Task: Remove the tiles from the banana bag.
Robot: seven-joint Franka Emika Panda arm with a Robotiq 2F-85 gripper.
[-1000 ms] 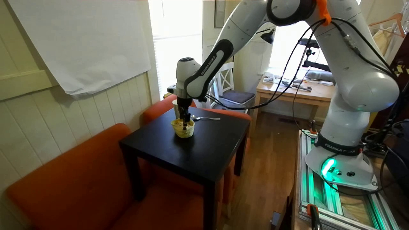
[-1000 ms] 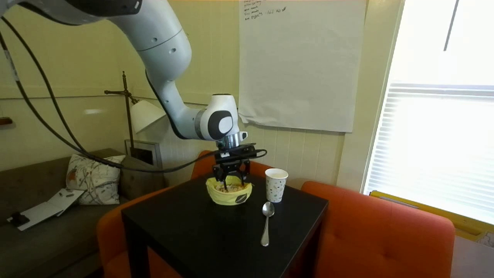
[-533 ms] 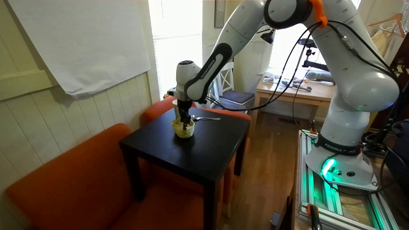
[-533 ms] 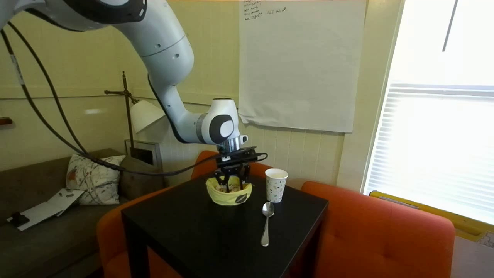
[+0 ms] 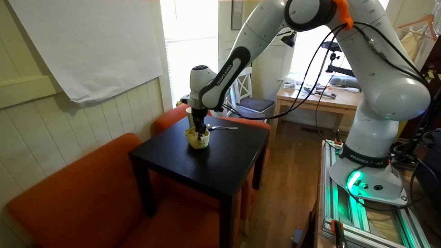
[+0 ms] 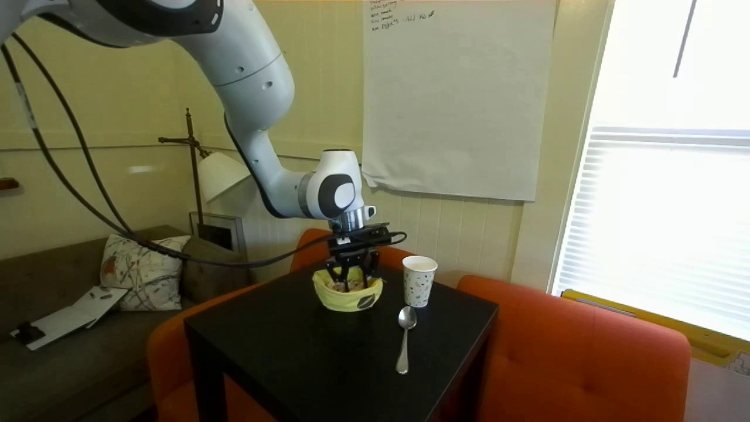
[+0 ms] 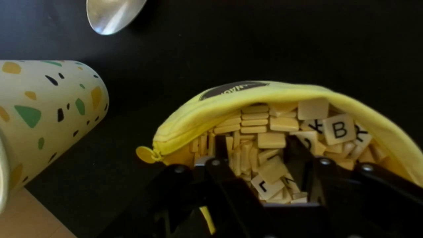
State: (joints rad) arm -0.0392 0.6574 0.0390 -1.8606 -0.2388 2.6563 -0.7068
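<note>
The yellow banana bag (image 6: 344, 301) lies unzipped on the black table, its mouth facing up in both exterior views. Pale lettered tiles (image 7: 339, 129) fill it; a letter B faces up, and others stand on edge in rows. My gripper (image 7: 256, 141) reaches down into the bag's mouth, both black fingers (image 7: 294, 145) among the tiles. The fingers are apart, with several tiles in the gap. Whether they press on these tiles I cannot tell. The gripper's body hides the near part of the bag in the wrist view.
A paper cup (image 6: 418, 284) with coloured specks stands close beside the bag, near its zip-pull end. A metal spoon (image 6: 404, 340) lies on the black table (image 6: 281, 357) nearby. Orange seats (image 6: 577, 346) surround the table. The arm's cable (image 6: 258, 259) hangs in the air.
Over the last second the gripper has sunk slightly deeper into the bag and its fingers have drawn closer together. The arm has held nearly still since half a second ago.
</note>
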